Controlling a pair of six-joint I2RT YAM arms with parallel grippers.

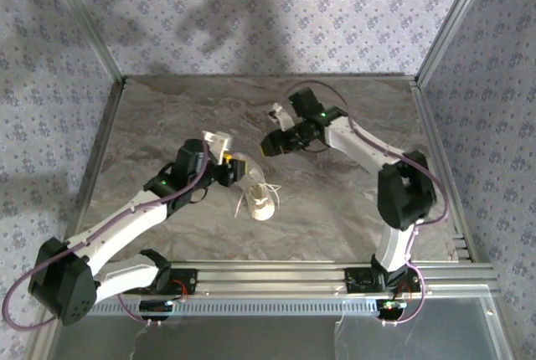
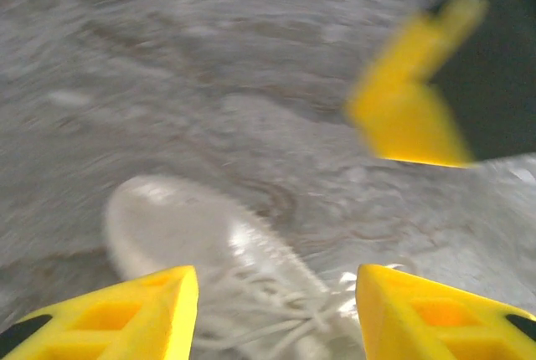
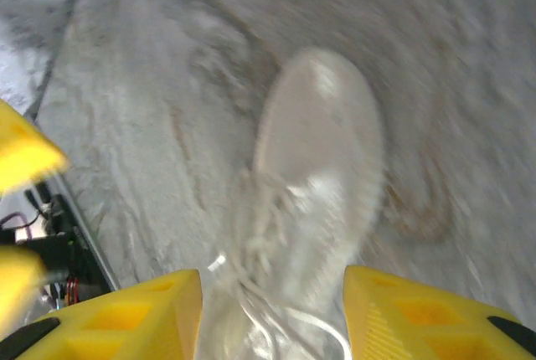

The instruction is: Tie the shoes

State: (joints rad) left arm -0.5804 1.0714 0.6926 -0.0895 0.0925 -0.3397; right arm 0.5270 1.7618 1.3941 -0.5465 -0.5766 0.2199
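Grey marbled tabletop carries a single small cream sneaker, lying a little toward 6 o'clock from the table's middle. A thin white lace strays off its 9 o'clock side onto the stone.

From above, the left gripper hangs at the sneaker's 11 o'clock end, right over it; whether it touches cannot be told. The right gripper is off at about 1 o'clock from the sneaker, near but apart from it, with its yellow tip facing the left one.

On the left wrist camera the left gripper has its yellow fingers spread apart, nothing caught between them. The sneaker lies below the gap, its rounded toe toward 10 o'clock and its loose laces bunched near the fingertips. The picture is blurred. A yellow finger of the right gripper shows at 2 o'clock.

On the right wrist camera the right gripper also stands with fingers parted and empty. The sneaker runs up the frame, toe at 12 o'clock, and the laces lie slack and untied toward 6 o'clock. Yellow parts of the left gripper sit at 9 o'clock.
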